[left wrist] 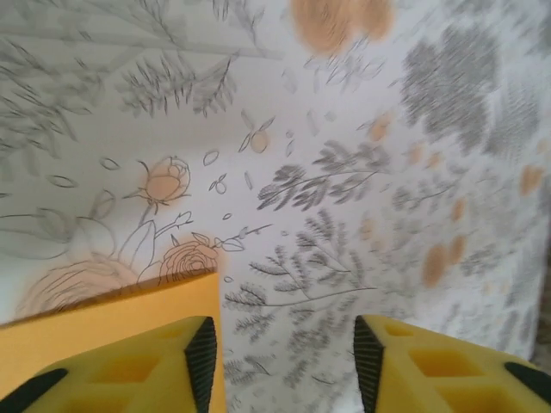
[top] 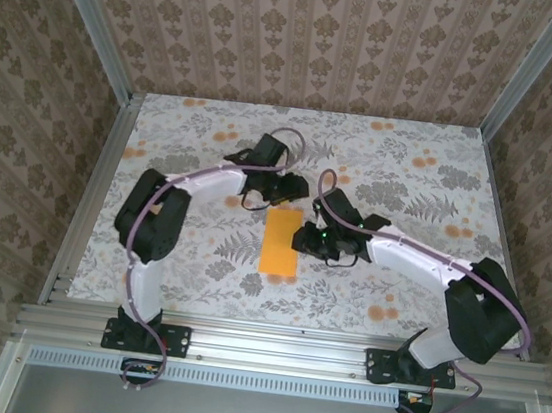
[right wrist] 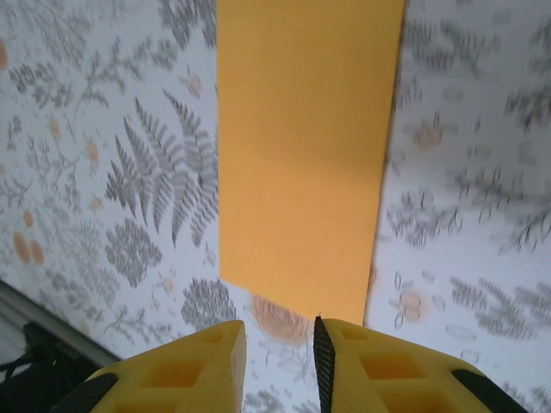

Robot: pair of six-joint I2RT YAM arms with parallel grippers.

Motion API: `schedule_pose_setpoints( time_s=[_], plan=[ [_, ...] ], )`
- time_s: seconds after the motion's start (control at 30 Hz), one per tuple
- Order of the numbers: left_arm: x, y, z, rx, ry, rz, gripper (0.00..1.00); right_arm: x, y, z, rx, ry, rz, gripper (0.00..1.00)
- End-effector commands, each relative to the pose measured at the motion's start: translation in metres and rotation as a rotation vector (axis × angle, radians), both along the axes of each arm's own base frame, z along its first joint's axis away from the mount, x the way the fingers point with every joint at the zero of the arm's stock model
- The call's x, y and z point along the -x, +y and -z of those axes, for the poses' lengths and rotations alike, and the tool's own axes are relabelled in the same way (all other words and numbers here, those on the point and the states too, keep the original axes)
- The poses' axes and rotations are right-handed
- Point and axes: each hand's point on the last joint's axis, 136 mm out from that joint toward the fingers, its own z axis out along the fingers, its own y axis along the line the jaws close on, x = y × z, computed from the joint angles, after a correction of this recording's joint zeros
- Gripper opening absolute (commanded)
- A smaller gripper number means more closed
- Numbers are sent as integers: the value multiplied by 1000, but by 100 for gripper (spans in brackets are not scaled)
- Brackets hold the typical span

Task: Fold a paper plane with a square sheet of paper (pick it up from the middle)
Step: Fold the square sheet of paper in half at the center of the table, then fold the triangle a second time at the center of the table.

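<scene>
While the square sheet of paper (top: 281,240) is lying half-folded, left gripper (left wrist: 282,344) is gaping wide, right gripper (right wrist: 280,337) narrowly, both empty; next crease is likely needing a corner grip.

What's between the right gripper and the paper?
Only air, in the right wrist view; the right gripper hovers over the paper's edge.

We count one orange sheet of paper (top: 281,240), lying between the left jaws at its far end and the right jaws at its side. We count two arms, the left arm (top: 154,217) and the right arm (top: 430,266), two yellow fingers (left wrist: 155,370) on each, and one flowered surface (top: 419,194).
</scene>
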Motion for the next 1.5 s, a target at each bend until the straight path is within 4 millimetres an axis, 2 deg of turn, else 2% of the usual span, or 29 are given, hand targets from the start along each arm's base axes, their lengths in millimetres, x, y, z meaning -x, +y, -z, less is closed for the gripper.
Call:
schedule_pose_setpoints(
  time_s=[0.0, 0.2, 0.3, 0.43, 0.57, 0.73, 0.97, 1.1, 1.37, 1.47],
  plan=[
    [7, 35, -16, 7, -4, -50, 55, -18, -8, 10, 134, -26, -19, 30],
    [37, 90, -7, -25, 35, -140, 64, -54, 8, 27, 160, -15, -8, 32],
    [59, 105, 3, -44, 69, -150, 70, -64, 10, 40, 181, 15, 1, 32],
    [84, 115, 17, -46, 122, -159, 73, -70, 8, 56, 205, 45, 10, 34],
    [105, 115, 26, -21, 173, -147, 74, -68, 6, 71, 208, 85, 13, 36],
    [127, 104, 32, -7, 221, -100, 73, -63, -1, 88, 212, 149, 40, 36],
    [152, 89, 46, 25, 301, -64, 72, -60, -9, 97, 230, 185, 62, 36],
    [163, 80, 50, 49, 336, -43, 70, -58, -10, 102, 230, 202, 74, 36],
    [179, 73, 62, 35, 389, -12, 66, -56, -10, 109, 214, 226, 92, 36],
    [182, 75, 66, 12, 398, -20, 68, -56, -10, 109, 203, 224, 92, 35]
  ],
)
